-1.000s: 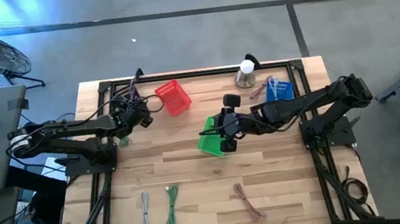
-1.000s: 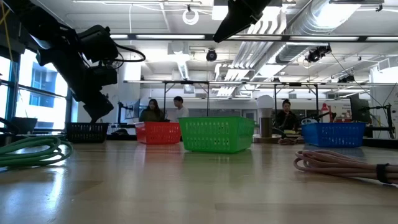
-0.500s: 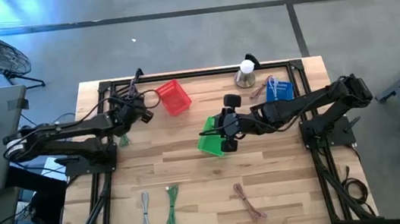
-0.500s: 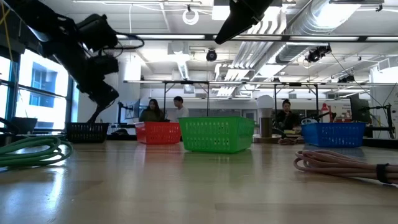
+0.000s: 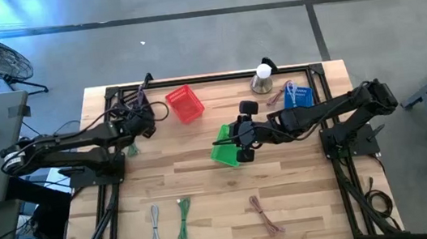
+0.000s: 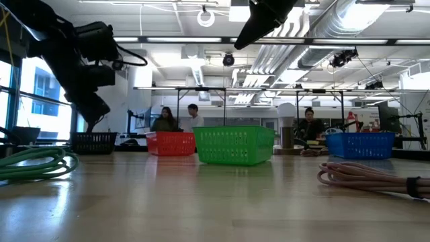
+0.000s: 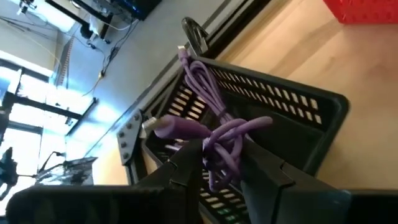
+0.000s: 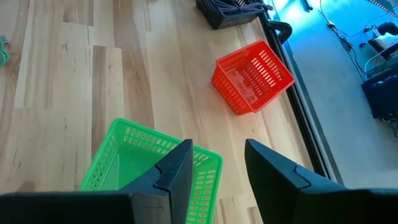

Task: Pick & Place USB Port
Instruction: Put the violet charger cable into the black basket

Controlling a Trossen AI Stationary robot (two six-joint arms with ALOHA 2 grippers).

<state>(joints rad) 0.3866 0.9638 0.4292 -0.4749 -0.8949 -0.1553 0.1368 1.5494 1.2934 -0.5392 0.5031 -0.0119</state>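
A coiled purple USB cable (image 7: 219, 138) sits in my partly open left gripper (image 7: 225, 167), with its plug (image 7: 155, 126) sticking out to one side. That gripper (image 5: 137, 121) hovers over the black basket (image 7: 292, 118) at the table's far left, where the basket (image 6: 94, 142) rests on the tabletop. Near the table's middle, my right gripper (image 5: 239, 137) is open above the green basket (image 8: 155, 168) and touches nothing. My left gripper pinches the purple cable's coiled bundle (image 7: 214, 152) between its two fingers, several strands together, from above. The loops and plug stick out past the fingertips over the black basket's inside. Whether any loop rests on the basket I cannot tell.
A red basket (image 5: 185, 103) lies at the far middle. The blue basket (image 5: 298, 95) and a silver-based object (image 5: 262, 79) are at the far right. Grey (image 5: 156, 227), green (image 5: 183, 219) and pinkish (image 5: 266, 215) cables lie along the near side. Another green cable (image 6: 33, 163) is near left.
My left gripper has moved toward the table's left edge, away from the red basket and over the black basket, carrying the purple cable; in the low view it rose a little.
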